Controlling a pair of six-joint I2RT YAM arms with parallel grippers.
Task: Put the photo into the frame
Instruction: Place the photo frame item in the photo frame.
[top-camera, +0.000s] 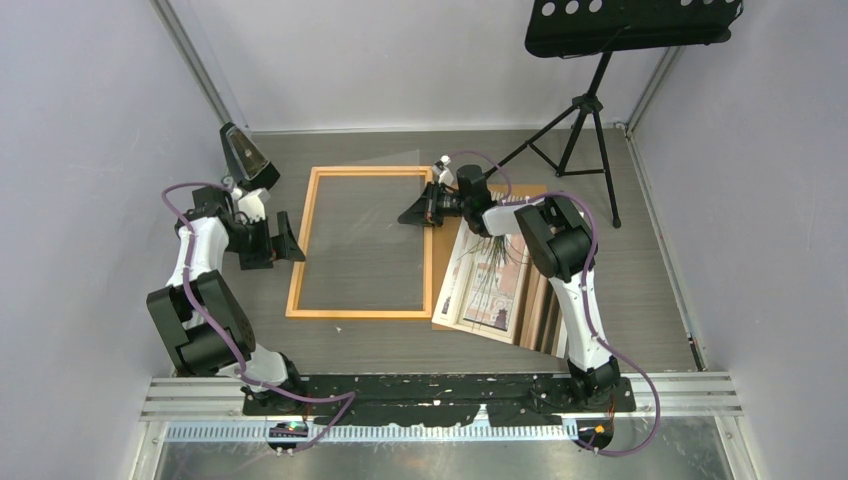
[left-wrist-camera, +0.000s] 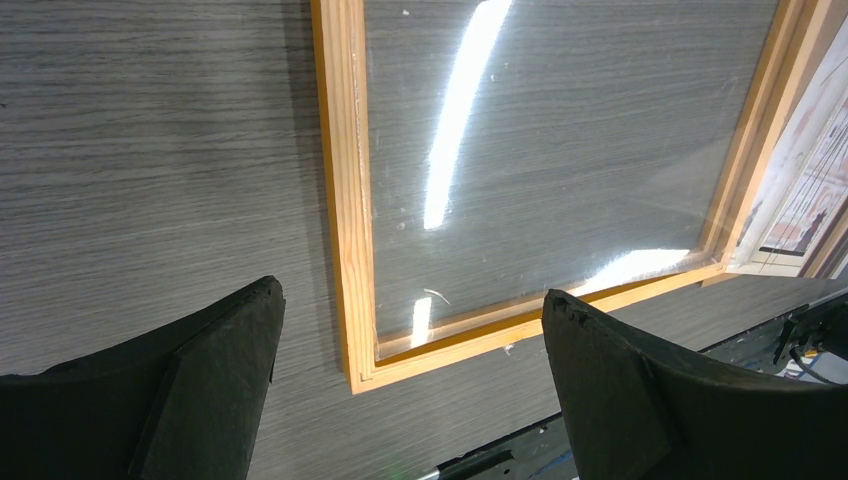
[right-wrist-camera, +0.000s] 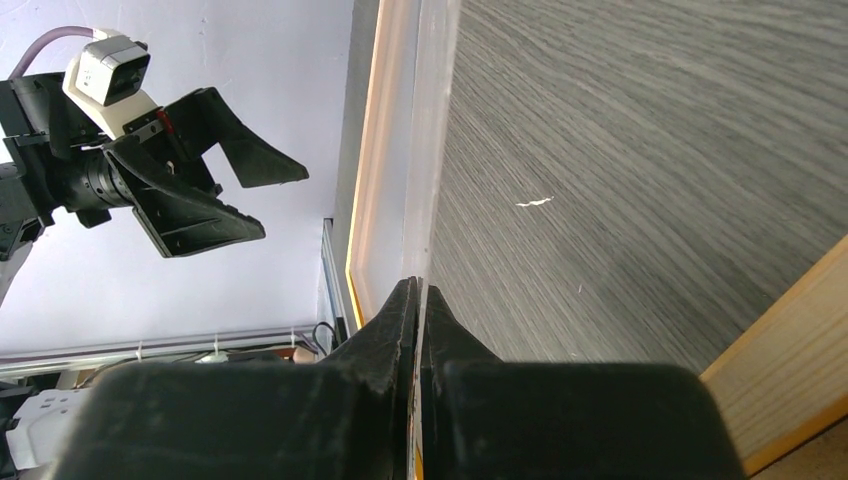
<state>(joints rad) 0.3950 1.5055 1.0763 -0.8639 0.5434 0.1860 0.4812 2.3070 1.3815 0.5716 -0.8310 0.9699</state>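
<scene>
While the right tool (top-camera: 420, 212) is clenched on the right edge of a clear sheet (right-wrist-camera: 433, 150), the main step of the task has not begun. The frame (top-camera: 303, 245) lies flat in the middle of the surface (top-camera: 200, 150), and only grey woodgrain shows through its opening. The overhead view suggests the sheet's right side is tipped up off the frame. The left wrist view shows its near-left part resting against the frame's inner ledge. I cannot tell whether the sheet is going in or coming out.

The photo (top-camera: 492, 285) lies print-up just right of the frame, on a brown backing board (top-camera: 543, 305) and partly under the right arm. It is not in the frame, and neither tool touches it.

The left tool (top-camera: 280, 248) hangs released beside the frame's left rail, its fingers spread and grasping nothing.

As I judge it, almost everything is left. The sheet must be dealt with, and then the photo must be picked up, squared to the opening and laid inside.
</scene>
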